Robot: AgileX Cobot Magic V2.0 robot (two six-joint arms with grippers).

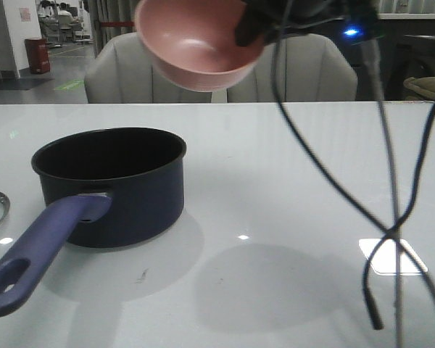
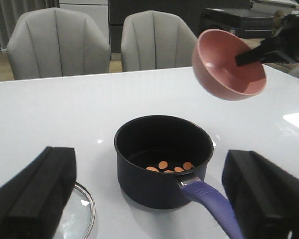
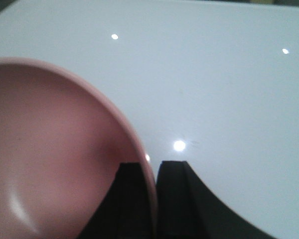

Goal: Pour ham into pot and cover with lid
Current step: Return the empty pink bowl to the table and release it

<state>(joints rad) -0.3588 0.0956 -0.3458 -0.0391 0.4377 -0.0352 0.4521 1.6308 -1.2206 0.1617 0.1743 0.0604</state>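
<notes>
Pot (image 1: 123,190) handle toward camera, leftward.

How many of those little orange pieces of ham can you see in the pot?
5 ham pieces show in the left wrist view, all on the pot floor toward the handle side: at and. The near wall may hide more.

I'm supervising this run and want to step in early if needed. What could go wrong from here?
1. The right gripper pinches only the rim of the tilted pink bowl, held high; it could slip and drop onto the table.
2. The lid lies beside the pot, close to its wall; lifting it might nudge the pot or its handle.
3. Dangling cables could snag as the bowl comes down.
</notes>
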